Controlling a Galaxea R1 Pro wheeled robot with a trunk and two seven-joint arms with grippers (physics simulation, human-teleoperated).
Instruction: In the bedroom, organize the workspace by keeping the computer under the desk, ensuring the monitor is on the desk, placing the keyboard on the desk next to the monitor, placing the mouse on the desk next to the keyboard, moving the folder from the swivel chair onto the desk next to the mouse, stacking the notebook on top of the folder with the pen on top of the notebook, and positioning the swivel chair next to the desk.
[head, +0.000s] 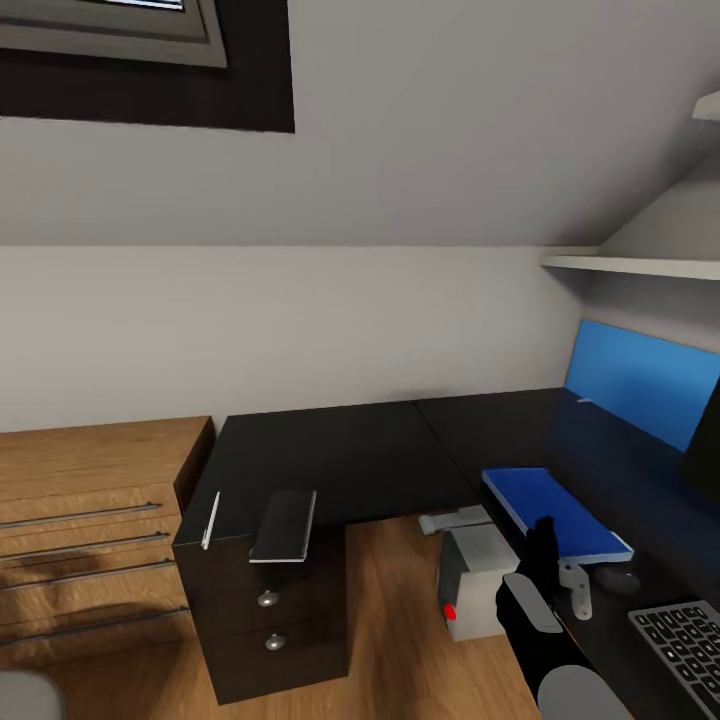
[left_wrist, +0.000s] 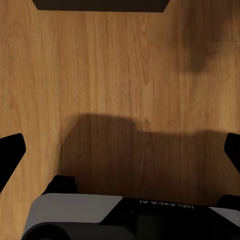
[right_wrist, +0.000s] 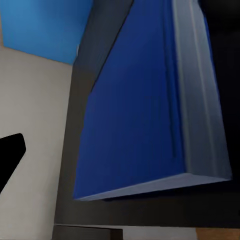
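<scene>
Nearest the head camera, right gripper on its black arm, raised at the edge of the glossy black L-shaped desk just beside the flat bright-blue folder; jaw spread impossible to tell, nothing seen held. Further along the top, silver-framed keyboard, thin white pen beside dark grey notebook above the round-knobbed drawers, light grey computer below on warm wood-grain floor. Left gripper spread wide and empty over those planks.
</scene>
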